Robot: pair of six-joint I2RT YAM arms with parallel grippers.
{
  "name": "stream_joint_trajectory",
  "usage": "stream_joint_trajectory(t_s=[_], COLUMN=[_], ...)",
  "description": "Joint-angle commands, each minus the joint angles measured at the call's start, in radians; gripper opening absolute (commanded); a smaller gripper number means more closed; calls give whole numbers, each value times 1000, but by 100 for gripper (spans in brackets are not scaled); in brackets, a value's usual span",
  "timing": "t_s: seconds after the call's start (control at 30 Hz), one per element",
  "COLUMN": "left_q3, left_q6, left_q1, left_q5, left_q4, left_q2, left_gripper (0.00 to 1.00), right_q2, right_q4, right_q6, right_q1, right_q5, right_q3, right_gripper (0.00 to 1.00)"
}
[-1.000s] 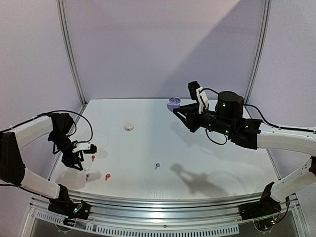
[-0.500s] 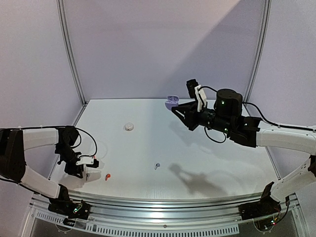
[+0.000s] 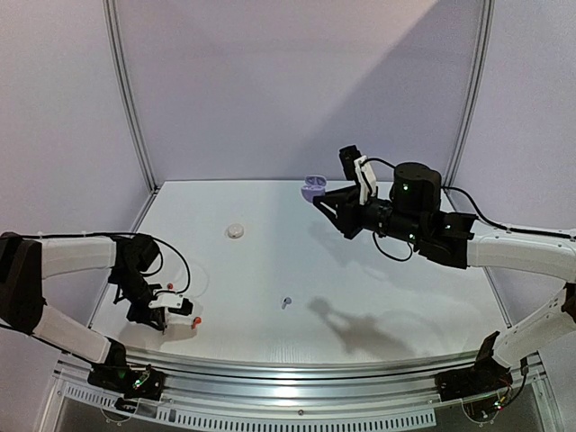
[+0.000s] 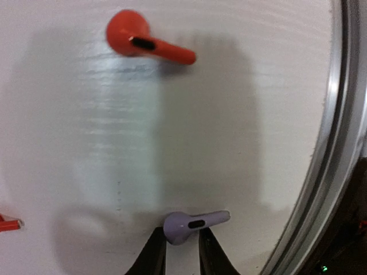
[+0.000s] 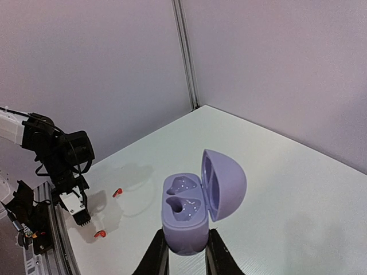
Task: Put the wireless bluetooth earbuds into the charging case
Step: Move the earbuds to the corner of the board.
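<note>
A red-orange earbud (image 4: 143,44) is lying on the white table (image 3: 387,279) ahead of the left gripper (image 4: 182,239), well apart from its fingertips. A sliver of a second red earbud (image 4: 7,223) is showing at the left edge of the wrist view. The metal rail (image 4: 339,114) of the near edge is curving past on the right. Farther out, a white round case (image 3: 235,231) is sitting alone toward the back left. Another lavender earbud (image 3: 286,301) is resting near the table's middle, well apart from both arms.

The left arm is reaching low over the near left corner, its gripper pointing down at the surface. Its jaws are drawn narrow, still open on either side of the rounded head of the lavender-grey earbud (image 4: 192,223). That bud is lying on its side with the stem aimed toward the rail (a dark slot is showing on it).

The right arm is stretching out, raised over the far middle of the table. The right gripper (image 5: 186,245) is pinching the base of the charging case (image 5: 184,215) and holding it in the air. The case is lavender, its domed lid is standing open on the hinge, and two moulded wells are facing up.
</note>
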Motion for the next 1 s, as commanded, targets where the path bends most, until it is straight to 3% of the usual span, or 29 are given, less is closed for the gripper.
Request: stream_joint_trajectory(t_s=[0.0,0.2,0.37,0.53,0.8,0.97], left_q3=[-10,-5,33,48,-20,48], left_q6=[-9,-6,-38,-53,-21,18], left_q1=[-38,-37,-43,-71,-83,-70], left_q5=[68,33,64,91,20,51], left_q4=[-92,-121,-103,-81,-16,-61], left_q2=[28,64,57,41,47,39], left_gripper=[22,25,36,35,30,40], right_q2=[-12,-17,-17,-6,-4,-7], right_q4=[-17,-23,-25,-20,-35,-42], right_q6=[1,6,6,9,7,5], right_q1=[-6,-7,-6,-7,-7,-6], right_q5=[13,13,16,8,6,8], right_q3=[17,14,14,17,20,22], right_gripper=[7,7,7,7,7,7])
